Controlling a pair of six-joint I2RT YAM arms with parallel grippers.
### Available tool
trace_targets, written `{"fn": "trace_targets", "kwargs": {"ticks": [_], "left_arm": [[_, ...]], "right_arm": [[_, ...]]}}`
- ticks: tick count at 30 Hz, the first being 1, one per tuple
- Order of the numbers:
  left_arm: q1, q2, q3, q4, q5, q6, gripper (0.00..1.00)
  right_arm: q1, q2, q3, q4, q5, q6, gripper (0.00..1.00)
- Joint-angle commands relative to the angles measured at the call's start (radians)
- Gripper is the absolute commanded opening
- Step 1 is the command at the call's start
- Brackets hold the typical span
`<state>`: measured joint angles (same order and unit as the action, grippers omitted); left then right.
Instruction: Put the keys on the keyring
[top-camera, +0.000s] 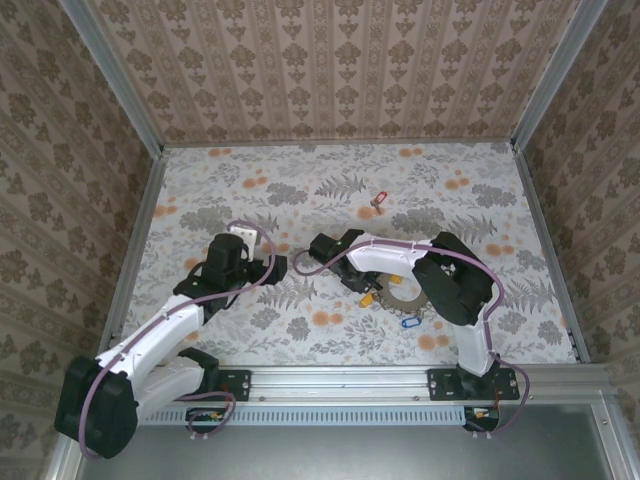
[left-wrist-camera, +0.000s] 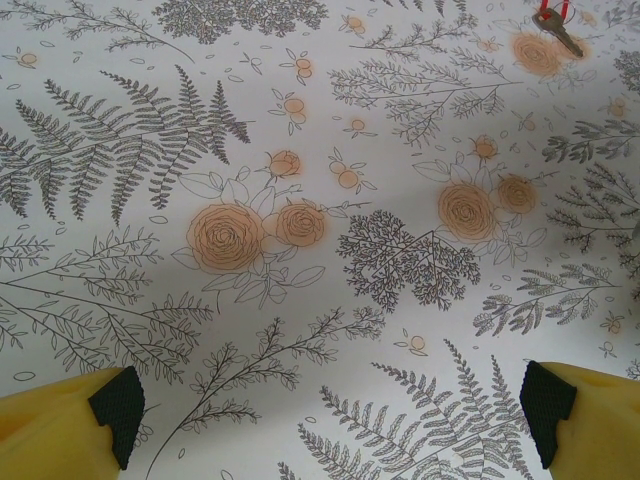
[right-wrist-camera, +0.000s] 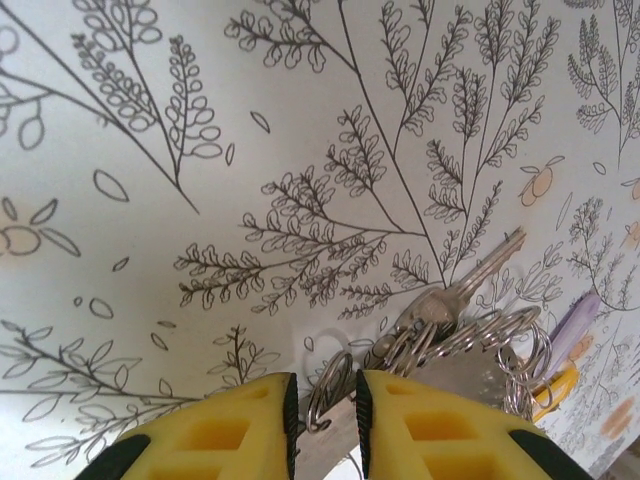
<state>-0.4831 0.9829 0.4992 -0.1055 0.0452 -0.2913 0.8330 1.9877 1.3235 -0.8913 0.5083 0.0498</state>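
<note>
Right gripper (right-wrist-camera: 322, 405) on keyring (right-wrist-camera: 460, 340); floral tabletop (top-camera: 300, 190), damask walls (top-camera: 330, 70)

Floral-patterned table (top-camera: 300, 180), red key (top-camera: 377, 200) lying alone toward the far wall; blue key (top-camera: 408, 322) near keyring (top-camera: 407, 297), keyring partly beneath right arm (top-camera: 455, 285)

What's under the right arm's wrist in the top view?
Under the right arm, the silvery-grey metal keyring pokes out, with the yellow-headed key at its left edge. The arm covers the ring's far part.
</note>
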Motion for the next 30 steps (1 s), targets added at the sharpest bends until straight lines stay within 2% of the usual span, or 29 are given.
{"fn": "trace_targets", "kwargs": {"ticks": [1, 5, 24, 30], "left_arm": [[-0.001, 0.005, 0.033, -0.015, -0.008, -0.011, 1.00], [-0.002, 0.005, 0.033, -0.017, -0.011, -0.010, 1.00], [-0.029, -0.005, 0.044, -0.038, -0.058, -0.012, 1.00], [-0.034, 0.015, 0.057, -0.045, -0.063, -0.011, 1.00]], "right_arm": [[-0.009, 0.027, -0.003, 0.007, 0.008, 0.018, 0.25], [-0.013, 0.031, -0.011, 0.012, 0.016, 0.018, 0.20], [-0.016, -0.034, -0.106, 0.058, 0.129, 0.019, 0.19], [-0.026, -0.065, -0.138, 0.084, 0.134, 0.010, 0.08]]}}
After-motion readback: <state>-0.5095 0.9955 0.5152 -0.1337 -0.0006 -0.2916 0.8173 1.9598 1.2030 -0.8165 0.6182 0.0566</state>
